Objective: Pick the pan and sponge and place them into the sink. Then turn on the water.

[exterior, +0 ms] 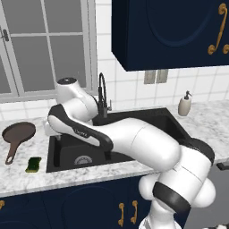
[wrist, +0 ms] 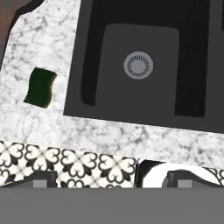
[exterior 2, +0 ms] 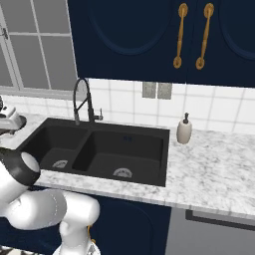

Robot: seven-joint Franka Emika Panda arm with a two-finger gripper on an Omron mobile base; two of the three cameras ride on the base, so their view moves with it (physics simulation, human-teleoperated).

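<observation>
Pan (exterior: 19, 132) and sponge (exterior: 33, 164) on counter (exterior: 27, 179), left of sink (exterior: 67, 154)

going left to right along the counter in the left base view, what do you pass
pan → sponge → sink → faucet → soap dispenser

No text, label, brand or number can be read; faint marks on the arm (exterior: 82, 133) are illegible.
</observation>
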